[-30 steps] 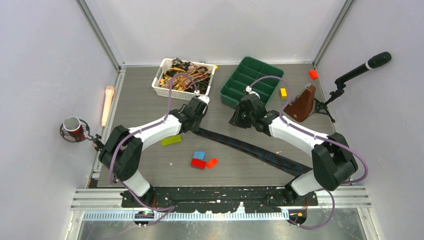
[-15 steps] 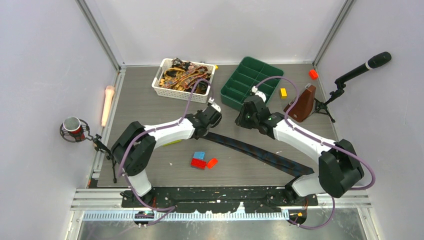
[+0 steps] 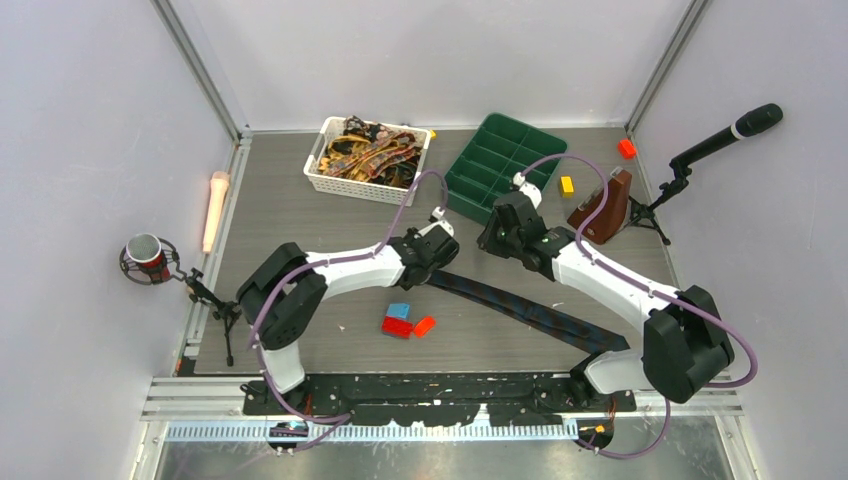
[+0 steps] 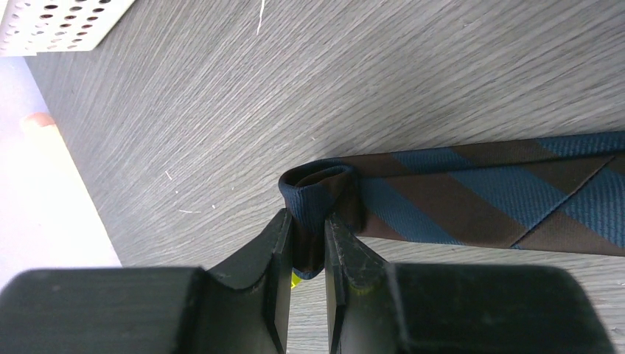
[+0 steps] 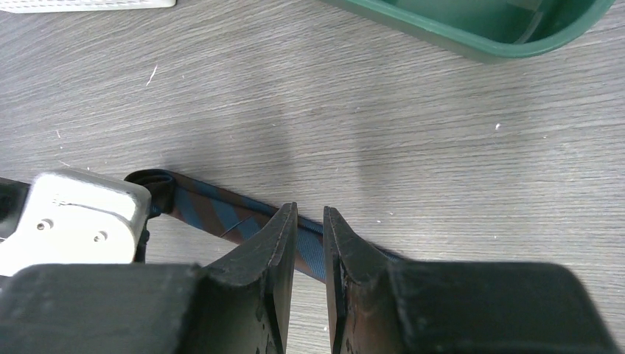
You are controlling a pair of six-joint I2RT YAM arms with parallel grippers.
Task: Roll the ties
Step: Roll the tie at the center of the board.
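tie (image 3: 520,308) end under right arm (image 3: 610,285)

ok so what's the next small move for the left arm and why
Probably roll the left gripper one turn along the navy tie: it pinches only a small curl at the end, and the rest lies flat on the table.

One striped tie (image 3: 520,305) lies on the table. One white basket (image 3: 350,187) holds a tangle of more ties (image 3: 370,155), too knotted to count. There is one green tray (image 3: 500,135). Five loose bricks show: one blue brick (image 3: 398,311), one red brick (image 3: 396,327), one orange brick (image 3: 425,324) beside it, a second orange brick (image 3: 627,148) far off, and one yellow brick (image 3: 567,185). Add one brown wedge-shaped box (image 3: 600,212), two microphones, the right microphone (image 3: 752,121) and the left microphone (image 3: 146,256), and one pale tube light (image 3: 214,205).
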